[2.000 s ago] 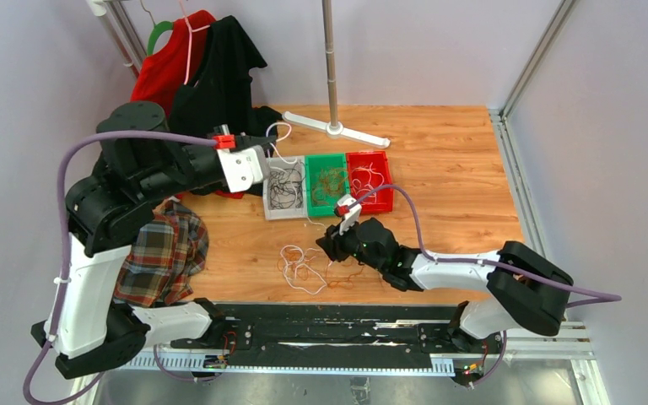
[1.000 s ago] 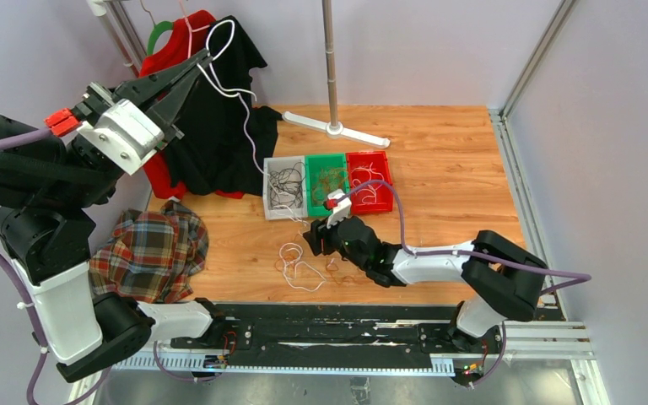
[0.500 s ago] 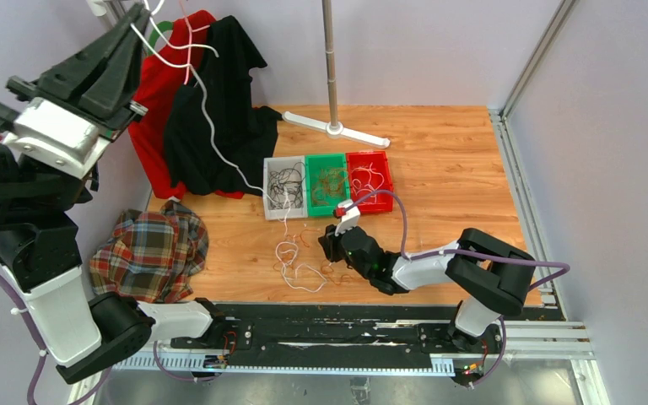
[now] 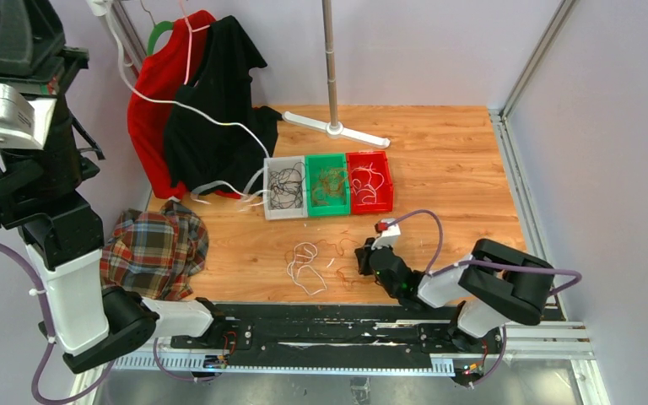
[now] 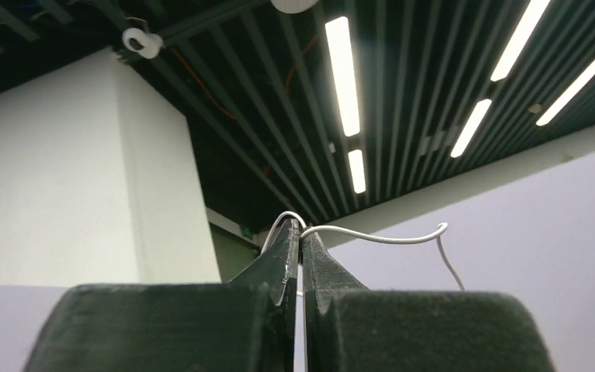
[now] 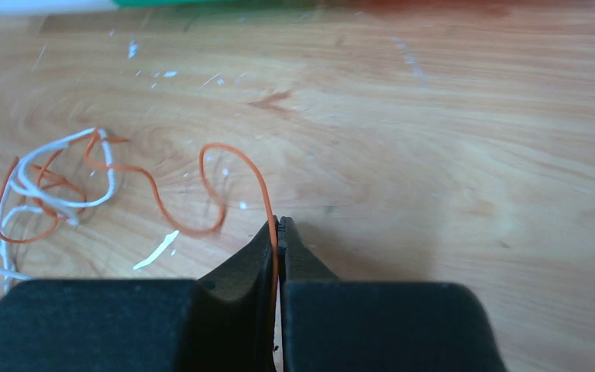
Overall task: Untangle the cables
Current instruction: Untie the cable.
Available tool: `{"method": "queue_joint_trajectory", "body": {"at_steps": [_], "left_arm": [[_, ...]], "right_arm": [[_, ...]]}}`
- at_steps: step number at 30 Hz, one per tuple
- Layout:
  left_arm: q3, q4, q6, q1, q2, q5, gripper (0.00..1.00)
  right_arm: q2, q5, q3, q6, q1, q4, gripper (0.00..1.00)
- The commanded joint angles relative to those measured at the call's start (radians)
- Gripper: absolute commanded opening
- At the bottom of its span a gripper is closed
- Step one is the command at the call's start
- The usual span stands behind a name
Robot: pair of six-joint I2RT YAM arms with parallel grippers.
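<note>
Well, my left arm stands reared high, wrist aimed upward, the left gripper (image 5: 300,236) pinched tight on a white cable (image 5: 372,236) that trails down to beside the grey tray (image 4: 285,214). My right arm lies low and folded over the table (image 4: 447,160), the right gripper (image 6: 278,225) clamped on an orange cable (image 6: 232,159) just beside the loose cables (image 4: 308,261).
</note>
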Motion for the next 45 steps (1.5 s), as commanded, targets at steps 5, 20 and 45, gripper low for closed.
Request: {"method": "queue_joint_trajectory", "body": {"at_steps": [5,20,45], "left_arm": [[0.055,0.182,0.037,-0.008,0.044,-0.057,0.00],[-0.409,-0.072,-0.221,-0.008,-0.141,0.277,0.00],[-0.259,-0.125,-0.110,-0.158,0.338,0.351,0.01]], "right_arm": [[-0.281,0.252,-0.015,0.117,-0.039,-0.308,0.01],[-0.652,-0.115,0.232,-0.320,-0.042,-0.476,0.62],[-0.398,0.014,0.485,-0.160,-0.349,-0.503,0.44]]}}
